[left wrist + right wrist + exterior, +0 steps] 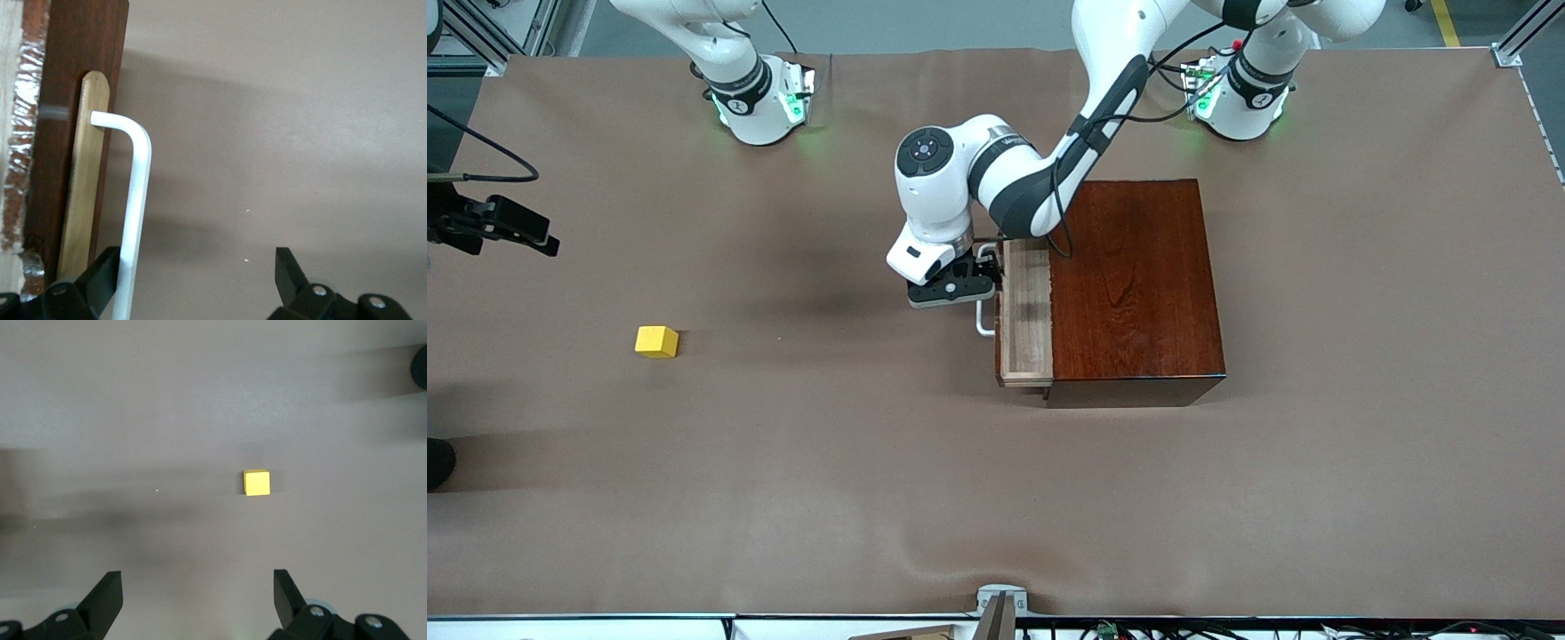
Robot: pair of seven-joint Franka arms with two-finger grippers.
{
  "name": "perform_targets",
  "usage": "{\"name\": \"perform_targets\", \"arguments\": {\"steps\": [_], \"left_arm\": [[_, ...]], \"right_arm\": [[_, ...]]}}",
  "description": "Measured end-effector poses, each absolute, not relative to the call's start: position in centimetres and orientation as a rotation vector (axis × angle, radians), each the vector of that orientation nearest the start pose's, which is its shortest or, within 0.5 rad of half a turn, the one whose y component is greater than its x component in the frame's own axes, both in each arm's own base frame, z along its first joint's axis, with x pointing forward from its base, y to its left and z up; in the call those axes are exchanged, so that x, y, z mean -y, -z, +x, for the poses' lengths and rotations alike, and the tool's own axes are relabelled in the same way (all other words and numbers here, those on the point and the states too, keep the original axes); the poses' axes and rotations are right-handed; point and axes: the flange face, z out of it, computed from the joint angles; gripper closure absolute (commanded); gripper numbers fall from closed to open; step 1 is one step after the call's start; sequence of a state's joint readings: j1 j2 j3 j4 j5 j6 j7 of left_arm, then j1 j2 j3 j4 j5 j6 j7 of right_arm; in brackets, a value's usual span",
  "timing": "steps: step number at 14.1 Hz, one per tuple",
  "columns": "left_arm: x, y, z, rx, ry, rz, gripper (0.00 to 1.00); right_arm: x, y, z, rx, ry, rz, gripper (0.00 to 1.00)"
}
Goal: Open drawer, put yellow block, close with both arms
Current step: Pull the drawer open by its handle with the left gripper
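Drawer of the mahogany box is pulled out only part way, pale tray showing, nothing in it. Left gripper sits at the white U-handle, fingers spread wide w/ the bar just inside one of them, not pinched.

Right gripper hangs high over the table's right-arm end, fingers spread, empty. Yellow block lies on the bare table, well apart from the box, nearer the front camera than that gripper.

Risks, as I judge them:
- Opening looks narrow; a drop could catch the tray edge or box top & bounce off.
- Pulling w/ spread fingers means hooking only; bar may slip off, or the box may slide along instead of the drawer opening.
- Left arm lies over the drawer zone, so the right arm bringing the block may hit it.
- Block is small; an off-centre descent could nudge it away.
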State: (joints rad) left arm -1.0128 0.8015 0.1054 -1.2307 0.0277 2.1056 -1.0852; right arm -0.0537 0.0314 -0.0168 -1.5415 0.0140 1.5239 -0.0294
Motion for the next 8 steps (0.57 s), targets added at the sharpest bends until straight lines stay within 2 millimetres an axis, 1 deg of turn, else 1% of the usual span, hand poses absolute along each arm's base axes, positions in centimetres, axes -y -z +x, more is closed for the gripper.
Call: {"name": "perform_targets", "arguments": {"steps": [2,6,8], "left_arm": [[61.3,-29.9,45.2,0.205,0.203,-3.144,0.0],[62.3,-30.0,44.6,0.199,0.245,-3.186,0.0],[62.4,-30.0,44.6,0.198,0.254,-3.194,0.0]], "right_arm": [[3.8,-61.7,55.8,-0.064,-0.076,-3.124,0.0],[3.8,-61.7,55.8,-0.064,-0.076,-3.124,0.0],[3.8,-61.7,55.8,-0.064,-0.076,-3.124,0.0]]}}
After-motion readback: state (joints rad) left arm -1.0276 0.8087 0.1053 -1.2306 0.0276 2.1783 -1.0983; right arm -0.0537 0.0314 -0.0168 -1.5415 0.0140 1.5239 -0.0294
